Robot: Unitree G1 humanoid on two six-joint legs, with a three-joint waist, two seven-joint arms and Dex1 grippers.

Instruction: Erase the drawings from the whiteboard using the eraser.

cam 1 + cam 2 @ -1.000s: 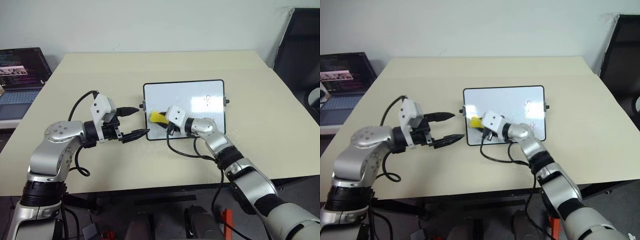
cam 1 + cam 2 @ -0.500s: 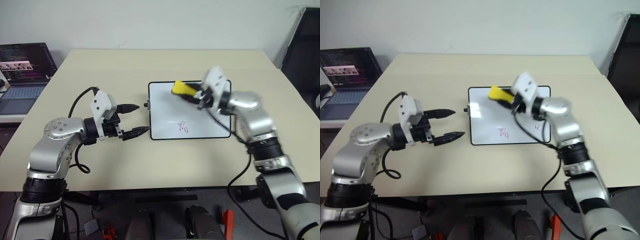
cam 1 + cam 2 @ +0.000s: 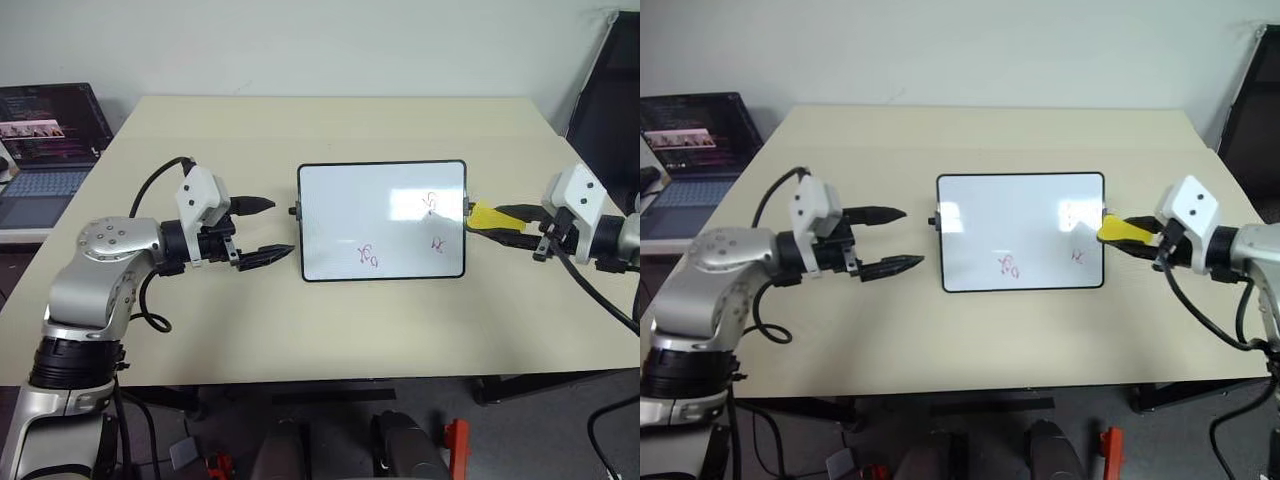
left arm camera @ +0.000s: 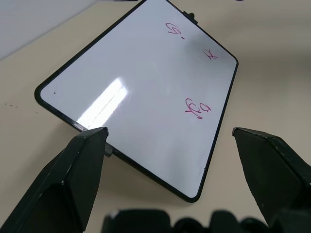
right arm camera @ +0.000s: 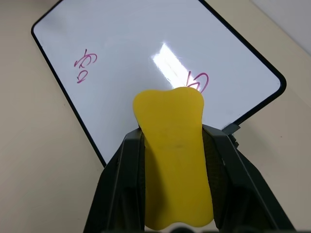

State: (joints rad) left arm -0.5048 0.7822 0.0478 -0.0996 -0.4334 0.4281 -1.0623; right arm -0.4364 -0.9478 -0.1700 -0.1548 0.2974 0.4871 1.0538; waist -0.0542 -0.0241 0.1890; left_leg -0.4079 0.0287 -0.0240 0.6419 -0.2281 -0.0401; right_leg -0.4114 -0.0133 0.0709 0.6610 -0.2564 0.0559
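The whiteboard [image 3: 340, 195] lies flat at the table's middle, with three small red-purple drawings on it: one low in the middle [image 3: 368, 257], one at the lower right [image 3: 438, 243] and one at the upper right [image 3: 430, 203]. My right gripper [image 3: 508, 224] hovers just off the board's right edge, shut on the yellow eraser [image 3: 488, 215], whose tip points at the board. In the right wrist view the eraser [image 5: 172, 145] sits between both fingers [image 5: 121, 179]. Left of the board, my left gripper [image 3: 278, 228] is open and holds nothing; its fingers [image 4: 73, 179] frame the whiteboard [image 4: 121, 82].
An open laptop [image 3: 50, 140] sits past the beige table's [image 3: 330, 320] left edge. A black chair [image 3: 605, 110] stands at the far right. Bare tabletop surrounds the board on all sides.
My right gripper carried the eraser from the board's left part, across its top, to beyond its right edge. The lower-middle drawing is now uncovered. The left gripper stayed in place.
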